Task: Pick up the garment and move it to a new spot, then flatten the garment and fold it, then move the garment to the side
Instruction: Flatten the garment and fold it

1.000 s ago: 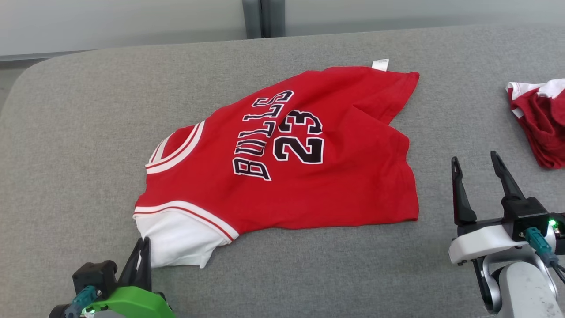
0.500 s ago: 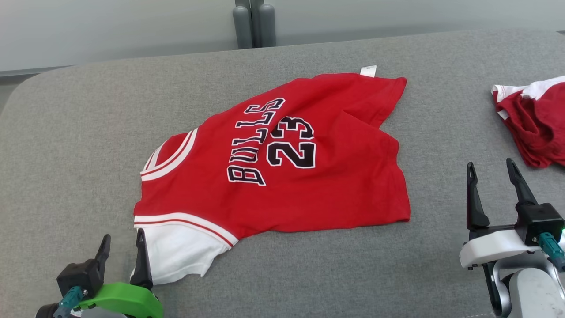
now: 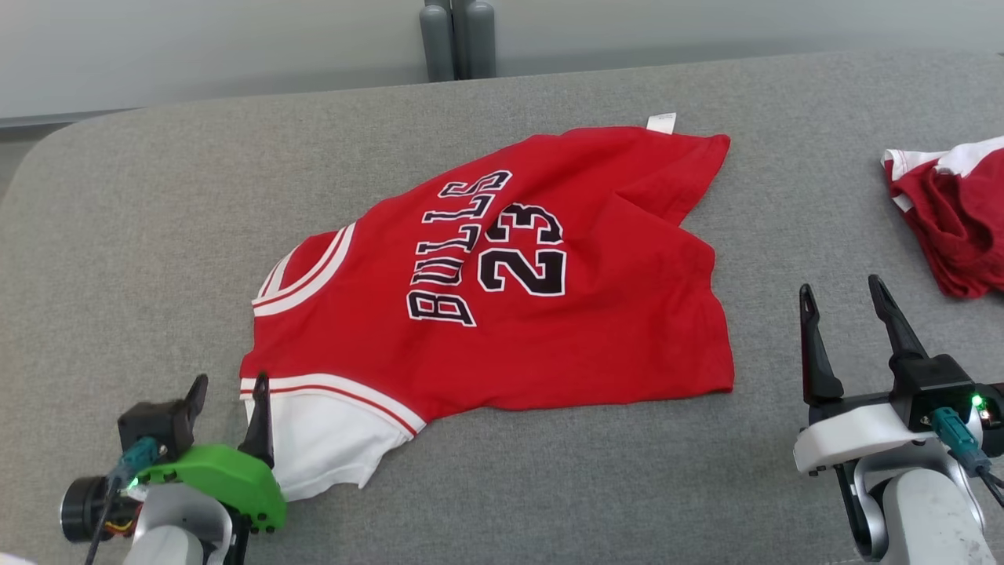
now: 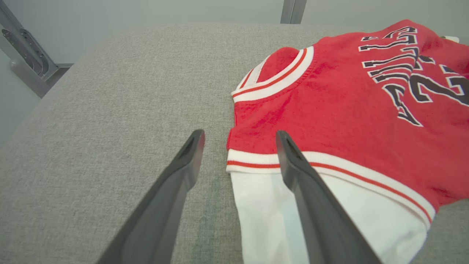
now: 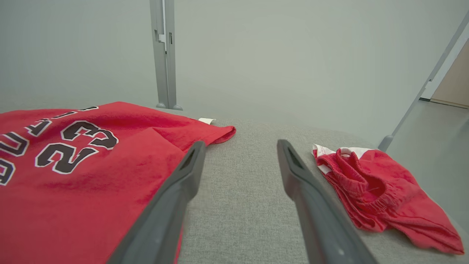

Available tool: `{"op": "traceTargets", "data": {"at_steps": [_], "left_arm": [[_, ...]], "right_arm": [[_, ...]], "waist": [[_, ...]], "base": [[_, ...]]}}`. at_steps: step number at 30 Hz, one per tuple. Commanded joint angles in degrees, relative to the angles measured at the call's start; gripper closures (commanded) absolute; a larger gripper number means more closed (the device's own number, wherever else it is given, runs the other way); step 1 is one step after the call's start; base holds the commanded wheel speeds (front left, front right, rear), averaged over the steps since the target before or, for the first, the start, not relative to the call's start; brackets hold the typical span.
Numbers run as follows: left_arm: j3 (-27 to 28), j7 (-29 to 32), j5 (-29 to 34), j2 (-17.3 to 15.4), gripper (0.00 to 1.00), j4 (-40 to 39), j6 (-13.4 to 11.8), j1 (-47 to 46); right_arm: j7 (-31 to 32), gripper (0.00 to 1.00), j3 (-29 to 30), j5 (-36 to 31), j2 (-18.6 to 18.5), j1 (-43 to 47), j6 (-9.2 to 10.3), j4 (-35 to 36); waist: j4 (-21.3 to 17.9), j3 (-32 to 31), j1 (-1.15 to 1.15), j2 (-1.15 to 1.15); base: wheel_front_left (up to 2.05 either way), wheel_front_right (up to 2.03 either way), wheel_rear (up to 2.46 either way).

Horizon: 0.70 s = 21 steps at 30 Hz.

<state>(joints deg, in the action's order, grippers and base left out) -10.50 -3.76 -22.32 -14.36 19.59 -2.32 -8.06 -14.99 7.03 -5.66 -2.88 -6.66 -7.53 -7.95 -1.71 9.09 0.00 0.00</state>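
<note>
Grey fabric-covered surface [image 3: 157, 196], far left corner rounded. Red shorts [image 3: 953, 227] crumpled at its right edge, white trim on far side, elastic waistband bunched. Grey posts [image 3: 459, 39] upright, close together, just behind far edge. Pale wall [image 3: 196, 47] behind. Slanted grey pole [image 5: 384, 142] beyond shorts; grey floor [image 5: 432, 146] past it. Grey rail [image 4: 25, 62] off left corner.

The red jersey [image 3: 502, 298] lies printed side up and wrinkled in the middle of the grey tabletop [image 3: 157, 196], collar toward the left edge, hem toward the right. "BULLS 23" shows in black. Its white sleeve [image 3: 321, 439] reaches toward the near edge; a white label [image 3: 661, 122] sticks out toward the far edge.
</note>
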Motion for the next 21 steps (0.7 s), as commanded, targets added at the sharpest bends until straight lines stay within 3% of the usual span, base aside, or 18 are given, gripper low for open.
{"op": "traceTargets", "data": {"at_steps": [1, 16, 17, 19, 20, 21], "left_arm": [[-0.5, 0.7, 0.2, -0.5, 0.00, 1.0, 0.5, -2.4], [-5.1, 8.8, 1.9, -1.3, 0.00, 17.4, 3.7, -16.2], [-5.1, 8.6, 1.9, -1.3, 0.13, 18.2, 3.7, -16.7], [-5.2, 8.1, 1.9, -1.3, 0.84, 19.4, 3.7, -17.3], [-5.2, 7.7, 1.9, -1.3, 1.00, 19.7, 3.7, -17.6], [-5.1, 6.8, 2.0, -1.3, 1.00, 19.8, 3.7, -18.2]], "right_arm": [[-0.3, 0.00, -0.3, 0.1, 0.0, -1.0, 0.08, 0.0], [-0.3, 0.00, -2.3, -0.5, 0.0, -3.9, 0.08, -0.1], [-0.3, 0.00, -2.3, -0.5, 0.0, -4.0, 0.08, -0.1], [-0.3, 0.00, -2.2, -0.5, 0.0, -4.2, 0.08, -0.1], [-0.3, 0.00, -2.1, -0.5, 0.0, -4.3, 0.08, 0.0], [-0.3, 0.00, -2.1, -0.5, 0.0, -4.3, 0.08, 0.1]], "waist": [[-0.3, 0.6, 0.00, 0.00], [-2.0, 4.3, 0.00, 0.00], [-2.1, 4.5, 0.00, 0.00], [-2.1, 4.8, 0.00, 0.00], [-2.2, 5.0, 0.00, 0.00], [-2.2, 5.2, 0.00, 0.00]], "base": [[0.00, 0.00, 0.00], [0.00, 0.00, 0.00], [0.00, 0.00, 0.00], [0.00, 0.00, 0.00], [0.00, 0.00, 0.00], [0.00, 0.00, 0.00]]}}
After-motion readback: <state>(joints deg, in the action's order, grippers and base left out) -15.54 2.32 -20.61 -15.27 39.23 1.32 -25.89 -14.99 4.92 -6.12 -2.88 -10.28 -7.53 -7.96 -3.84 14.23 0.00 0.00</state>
